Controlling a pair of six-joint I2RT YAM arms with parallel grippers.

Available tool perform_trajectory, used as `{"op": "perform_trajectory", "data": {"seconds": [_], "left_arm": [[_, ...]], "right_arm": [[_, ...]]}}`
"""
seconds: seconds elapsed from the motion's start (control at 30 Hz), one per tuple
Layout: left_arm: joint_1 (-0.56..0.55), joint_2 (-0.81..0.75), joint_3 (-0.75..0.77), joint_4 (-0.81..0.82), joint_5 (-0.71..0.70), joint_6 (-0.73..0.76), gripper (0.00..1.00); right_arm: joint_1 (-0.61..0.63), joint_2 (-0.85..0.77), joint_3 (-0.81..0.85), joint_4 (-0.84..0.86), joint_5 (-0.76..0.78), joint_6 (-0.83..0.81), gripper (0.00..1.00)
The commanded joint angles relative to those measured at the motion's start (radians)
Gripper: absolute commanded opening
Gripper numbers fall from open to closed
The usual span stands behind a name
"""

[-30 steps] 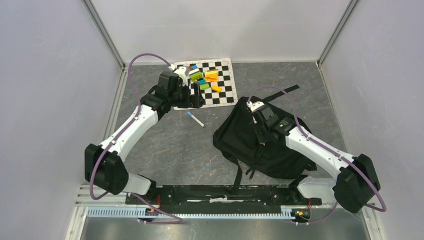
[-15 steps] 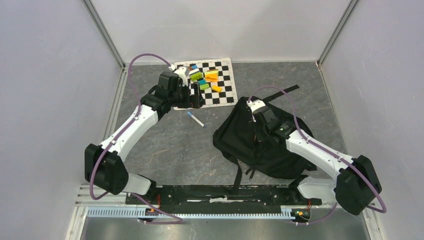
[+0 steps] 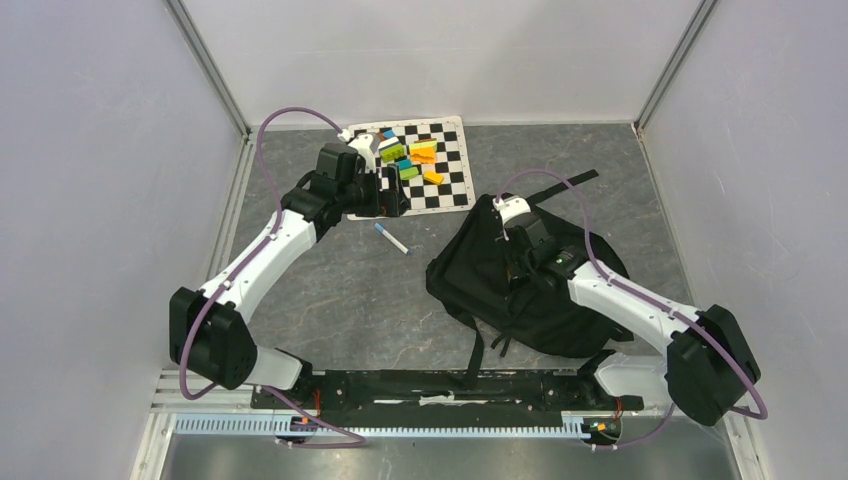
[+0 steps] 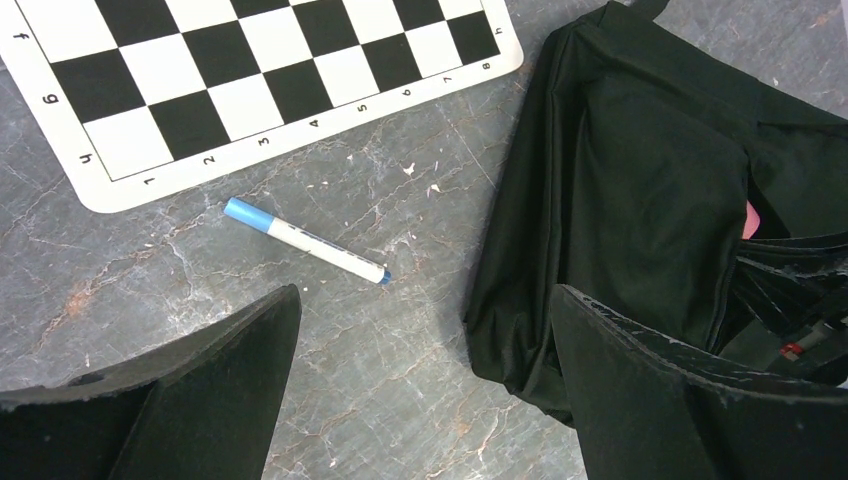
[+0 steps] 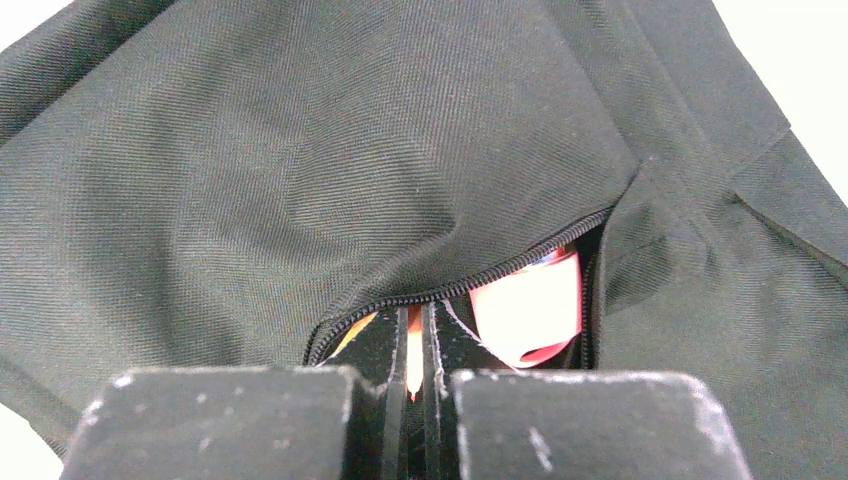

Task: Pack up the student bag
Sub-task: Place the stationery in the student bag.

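Right claw (image 5: 417,330), shut tight, at the open zip of the student bag (image 3: 470,270), pink item (image 5: 525,305) inside; left claw (image 4: 425,297) gapes empty.

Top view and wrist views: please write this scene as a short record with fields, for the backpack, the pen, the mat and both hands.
backpack: black, lying on the table, zip partly open
inside backpack: pink thing visible through the opening
mat: checkered, coloured blocks on it
pen: blue cap, on the table between mat and backpack
left hand: open, empty, above the table near the pen
right hand: shut, at the zip opening
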Motion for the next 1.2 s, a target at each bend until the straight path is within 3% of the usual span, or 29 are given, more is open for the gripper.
{"op": "perform_trajectory", "data": {"seconds": [0.0, 0.47, 0.67, 0.8, 1.0, 1.17], "left_arm": [[-0.002, -0.008, -0.002, 0.025, 0.017, -0.016, 1.00], [-0.001, -0.014, -0.004, 0.025, 0.011, -0.019, 1.00], [-0.001, -0.017, -0.004, 0.025, 0.008, -0.019, 1.00], [0.000, -0.031, -0.004, 0.020, -0.011, -0.009, 1.00], [-0.001, -0.065, -0.010, 0.024, -0.049, -0.002, 1.00], [0.013, -0.128, -0.049, 0.071, -0.076, -0.015, 1.00]], "right_arm": [[-0.004, 0.018, -0.038, 0.115, 0.038, -0.005, 0.00], [-0.004, -0.031, -0.070, 0.074, 0.015, -0.019, 0.34], [-0.004, -0.105, -0.081, 0.002, -0.004, -0.013, 0.37], [-0.005, -0.185, -0.060, -0.097, -0.027, -0.001, 0.48], [-0.004, -0.301, 0.075, -0.265, -0.038, -0.016, 0.56], [0.003, -0.273, 0.241, -0.290, -0.111, -0.037, 0.57]]}}
